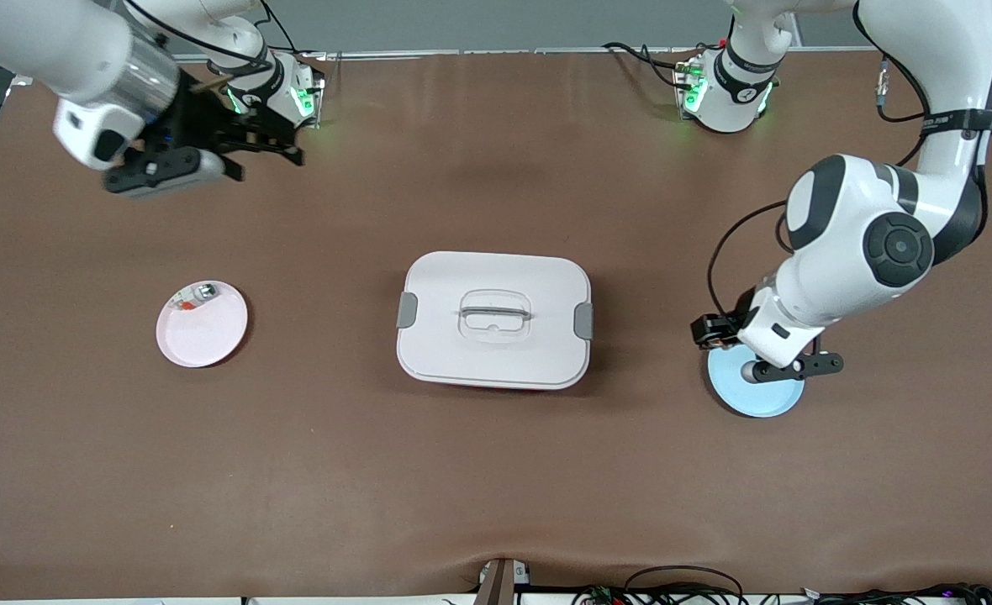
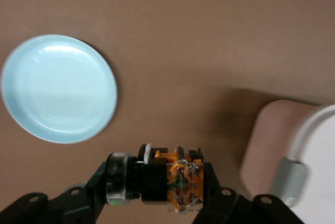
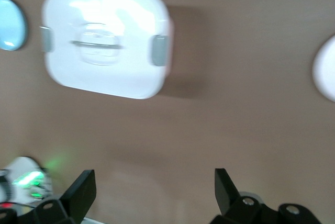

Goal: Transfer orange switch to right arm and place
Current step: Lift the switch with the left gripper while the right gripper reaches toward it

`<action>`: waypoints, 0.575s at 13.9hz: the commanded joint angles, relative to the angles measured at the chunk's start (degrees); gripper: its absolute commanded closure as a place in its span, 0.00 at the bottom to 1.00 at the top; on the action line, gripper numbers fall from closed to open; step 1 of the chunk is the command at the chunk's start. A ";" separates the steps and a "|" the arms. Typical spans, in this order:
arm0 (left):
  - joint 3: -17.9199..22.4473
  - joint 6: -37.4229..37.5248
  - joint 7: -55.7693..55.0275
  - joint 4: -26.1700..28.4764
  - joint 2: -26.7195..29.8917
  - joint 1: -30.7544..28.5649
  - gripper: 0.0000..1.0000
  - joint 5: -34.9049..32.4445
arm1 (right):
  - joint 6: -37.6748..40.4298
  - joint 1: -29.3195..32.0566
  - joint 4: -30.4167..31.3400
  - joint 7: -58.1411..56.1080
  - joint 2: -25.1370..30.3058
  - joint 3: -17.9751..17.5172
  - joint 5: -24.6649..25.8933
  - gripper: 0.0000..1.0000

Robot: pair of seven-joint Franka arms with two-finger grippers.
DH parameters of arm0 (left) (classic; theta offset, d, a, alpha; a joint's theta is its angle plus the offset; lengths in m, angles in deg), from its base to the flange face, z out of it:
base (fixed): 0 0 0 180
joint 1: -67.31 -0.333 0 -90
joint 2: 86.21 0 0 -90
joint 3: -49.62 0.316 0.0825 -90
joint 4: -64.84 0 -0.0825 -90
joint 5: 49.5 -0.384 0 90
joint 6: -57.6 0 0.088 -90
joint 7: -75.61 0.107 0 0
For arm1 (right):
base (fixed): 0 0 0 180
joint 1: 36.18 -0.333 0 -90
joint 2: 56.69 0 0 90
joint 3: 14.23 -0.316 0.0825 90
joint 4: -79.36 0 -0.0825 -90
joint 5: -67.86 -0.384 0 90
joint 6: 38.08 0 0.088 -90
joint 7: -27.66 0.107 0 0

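Observation:
The orange switch (image 2: pixel 180 182), a black body with an orange block and a clear ring at one end, is clamped crosswise in my left gripper (image 2: pixel 157 185), which is shut on it. That gripper (image 1: pixel 780 369) hangs well above the table by the light blue plate (image 1: pixel 757 395) toward the left arm's end of the table. In the left wrist view the blue plate (image 2: pixel 57 88) is bare. My right gripper (image 1: pixel 240 155) hovers open and holding nothing over bare table close to the right arm's base; its fingers (image 3: pixel 81 190) stand wide apart.
A white lidded box (image 1: pixel 538 353) with grey clips and a handle sits mid-table. A pink plate (image 1: pixel 206 336) toward the right arm's end carries a small silver-and-red piece (image 1: pixel 200 294). Cables lie along the table edge nearest the camera.

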State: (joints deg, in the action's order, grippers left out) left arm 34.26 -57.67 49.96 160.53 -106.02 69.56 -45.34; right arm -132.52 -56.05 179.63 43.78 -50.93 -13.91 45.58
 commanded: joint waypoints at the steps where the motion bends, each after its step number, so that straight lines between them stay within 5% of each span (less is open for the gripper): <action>1: -3.18 1.45 -10.16 -2.88 -0.58 0.21 1.00 2.42 | -11.69 -2.00 13.41 1.11 6.88 0.48 -7.15 0.00; 4: -7.49 1.45 -25.89 -6.39 -2.41 1.17 1.00 4.53 | -19.45 -4.04 20.13 2.51 8.48 0.48 -14.08 0.00; 8: -8.11 1.19 -43.48 -11.84 -6.20 7.49 1.00 6.29 | -30.16 -8.07 26.54 4.71 9.53 0.48 -24.72 0.00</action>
State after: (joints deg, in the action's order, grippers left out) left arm 26.21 -57.59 12.87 153.33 -109.13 74.90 -40.15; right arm -157.77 -61.58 201.44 46.70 -44.25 -13.93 25.55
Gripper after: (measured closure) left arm 0.278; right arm 0.000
